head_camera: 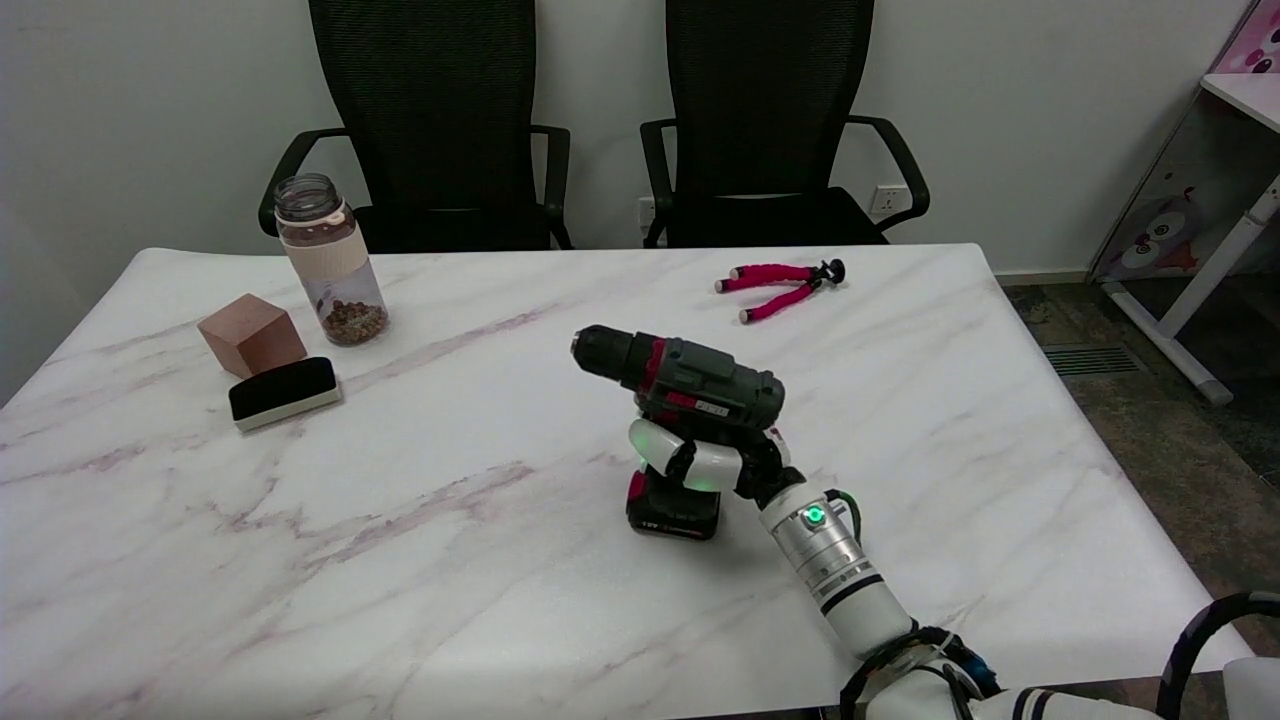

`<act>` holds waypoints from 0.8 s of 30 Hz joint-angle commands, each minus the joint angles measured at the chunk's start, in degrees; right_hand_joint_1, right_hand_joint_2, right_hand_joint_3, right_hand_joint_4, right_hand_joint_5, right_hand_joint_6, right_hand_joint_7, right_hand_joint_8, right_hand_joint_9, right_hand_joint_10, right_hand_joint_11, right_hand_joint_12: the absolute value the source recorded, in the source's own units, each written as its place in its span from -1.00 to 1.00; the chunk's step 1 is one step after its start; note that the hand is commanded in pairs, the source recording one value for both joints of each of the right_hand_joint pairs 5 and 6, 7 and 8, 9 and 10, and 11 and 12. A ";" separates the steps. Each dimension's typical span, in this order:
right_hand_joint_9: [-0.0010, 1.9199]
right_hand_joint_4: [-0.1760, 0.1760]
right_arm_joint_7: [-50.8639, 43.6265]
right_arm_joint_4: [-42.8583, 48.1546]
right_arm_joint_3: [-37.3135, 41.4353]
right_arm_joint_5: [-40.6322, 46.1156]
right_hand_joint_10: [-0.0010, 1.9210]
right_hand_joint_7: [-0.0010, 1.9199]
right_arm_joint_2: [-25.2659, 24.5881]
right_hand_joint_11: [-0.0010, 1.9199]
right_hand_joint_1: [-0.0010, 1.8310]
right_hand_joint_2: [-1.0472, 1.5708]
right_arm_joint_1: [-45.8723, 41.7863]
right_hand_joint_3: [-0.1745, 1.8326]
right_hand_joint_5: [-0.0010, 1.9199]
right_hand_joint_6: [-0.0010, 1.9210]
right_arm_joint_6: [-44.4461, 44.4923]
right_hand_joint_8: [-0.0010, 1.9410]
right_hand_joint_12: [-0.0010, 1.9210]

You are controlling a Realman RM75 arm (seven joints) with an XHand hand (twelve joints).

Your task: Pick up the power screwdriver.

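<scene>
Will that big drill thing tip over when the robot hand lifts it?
The power screwdriver probably feels heavy and stiff. Its long top juts past the handle that the right hand wraps, so it may tilt nose-down. The battery block at the bottom might steady it.

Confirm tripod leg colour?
Pink legs, black head on the mini tripod, clearest in the head view.

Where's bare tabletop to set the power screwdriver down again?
Bare marble lies left of the power screwdriver held by the right hand, toward the near edge below the eraser. Also between screwdriver and pink tripod. Crowded: far-left corner with jar, wooden cube, eraser.
</scene>
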 commanded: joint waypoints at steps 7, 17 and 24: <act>1.00 1.00 0.37 1.20 -0.10 0.48 1.00 1.00 0.33 0.97 0.04 0.56 5.72 0.14 1.00 1.00 -3.70 0.98 0.97; 1.00 1.00 0.37 0.02 -0.06 0.37 1.00 1.00 0.65 1.00 0.03 0.52 9.22 0.03 1.00 1.00 -5.84 0.98 1.00; 1.00 1.00 0.45 0.02 -0.10 0.39 1.00 1.00 0.86 1.00 -0.02 0.29 11.08 0.13 1.00 1.00 -7.28 0.98 1.00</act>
